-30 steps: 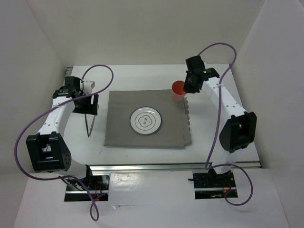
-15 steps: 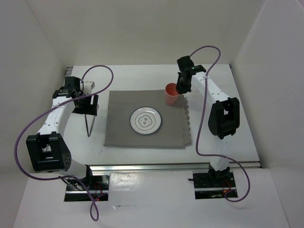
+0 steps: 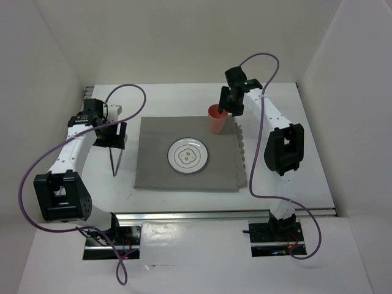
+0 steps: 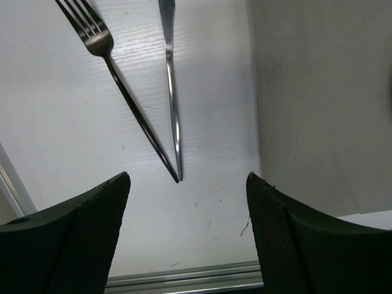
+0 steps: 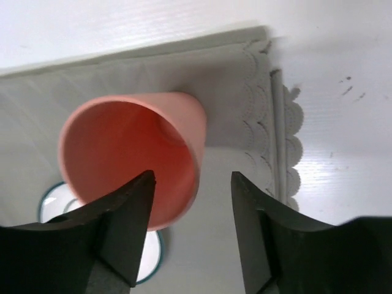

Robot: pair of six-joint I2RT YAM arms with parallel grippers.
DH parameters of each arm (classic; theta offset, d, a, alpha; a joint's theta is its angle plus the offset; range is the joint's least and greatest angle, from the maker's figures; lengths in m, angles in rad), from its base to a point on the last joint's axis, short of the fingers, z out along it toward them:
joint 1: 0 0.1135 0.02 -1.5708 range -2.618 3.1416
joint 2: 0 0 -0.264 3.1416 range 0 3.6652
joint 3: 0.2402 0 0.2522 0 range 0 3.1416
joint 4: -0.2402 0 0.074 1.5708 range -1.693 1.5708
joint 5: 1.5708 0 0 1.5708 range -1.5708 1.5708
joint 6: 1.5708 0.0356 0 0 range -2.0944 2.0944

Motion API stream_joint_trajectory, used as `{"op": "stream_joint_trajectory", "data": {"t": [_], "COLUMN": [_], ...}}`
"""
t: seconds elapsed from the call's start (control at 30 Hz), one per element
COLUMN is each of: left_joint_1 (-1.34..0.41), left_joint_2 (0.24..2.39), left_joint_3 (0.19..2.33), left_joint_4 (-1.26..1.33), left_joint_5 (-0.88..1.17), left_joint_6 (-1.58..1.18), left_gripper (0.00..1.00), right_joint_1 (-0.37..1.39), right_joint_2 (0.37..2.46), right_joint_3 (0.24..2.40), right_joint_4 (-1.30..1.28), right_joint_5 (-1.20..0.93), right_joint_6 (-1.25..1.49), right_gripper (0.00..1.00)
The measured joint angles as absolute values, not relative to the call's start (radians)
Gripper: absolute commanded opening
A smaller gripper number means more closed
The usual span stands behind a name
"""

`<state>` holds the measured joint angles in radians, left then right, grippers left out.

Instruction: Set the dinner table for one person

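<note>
A salmon-pink cup [image 3: 215, 119] [image 5: 131, 159] stands upright on the far right corner of the grey cloth mat [image 3: 184, 177] [image 5: 233, 92], which lies on the dinner table [image 3: 184, 98]. My right gripper [image 3: 228, 105] [image 5: 193, 174] is open over the cup. One finger is inside the cup's mouth and the other outside, and neither presses the wall. A white plate [image 3: 188, 155] [image 5: 52, 199] sits mid-mat. My left gripper [image 3: 112, 135] [image 4: 188, 177] hangs open and empty over the table, left of the mat. A fork [image 4: 122, 92] and knife [image 4: 173, 92] lie beneath it.
A scalloped cloth edge [image 3: 242, 147] [image 5: 288, 141] runs along the mat's right side. A silver rail [image 4: 184, 282] [image 3: 226, 214] borders the table. White walls enclose the table on three sides, and purple cables loop above both arms.
The right arm carried the cup leftward onto the mat's far right corner, then its jaws opened and released it. The left arm has not moved.
</note>
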<state>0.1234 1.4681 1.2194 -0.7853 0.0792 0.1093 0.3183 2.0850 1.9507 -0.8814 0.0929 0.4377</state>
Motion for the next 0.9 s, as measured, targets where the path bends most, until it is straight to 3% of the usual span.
{"op": "stream_joint_trajectory", "data": {"t": [0.1, 0.27, 0.47, 0.9], "left_joint_1": [0.123, 0.124, 0.115, 0.052], "left_joint_2": [1.468, 1.473, 1.586, 1.93], "left_joint_3": [1.219, 1.219, 1.246, 1.303], "left_joint_4": [-0.785, -0.787, -0.81, -0.802], "left_joint_5": [0.08, 0.093, 0.092, -0.076], "left_joint_6": [0.11, 0.134, 0.189, 0.262], "left_gripper": [0.83, 0.83, 0.73, 0.58], "right_joint_1": [0.323, 0.325, 0.326, 0.374], "right_joint_2": [2.085, 2.083, 2.048, 1.6], "right_joint_3": [1.993, 2.056, 2.083, 1.823], "right_joint_4": [-0.883, -0.881, -0.885, -0.833], "right_joint_5": [0.084, 0.075, 0.07, 0.075], "right_joint_6": [0.426, 0.401, 0.386, 0.376], "right_gripper": [0.77, 0.78, 0.78, 0.8]}}
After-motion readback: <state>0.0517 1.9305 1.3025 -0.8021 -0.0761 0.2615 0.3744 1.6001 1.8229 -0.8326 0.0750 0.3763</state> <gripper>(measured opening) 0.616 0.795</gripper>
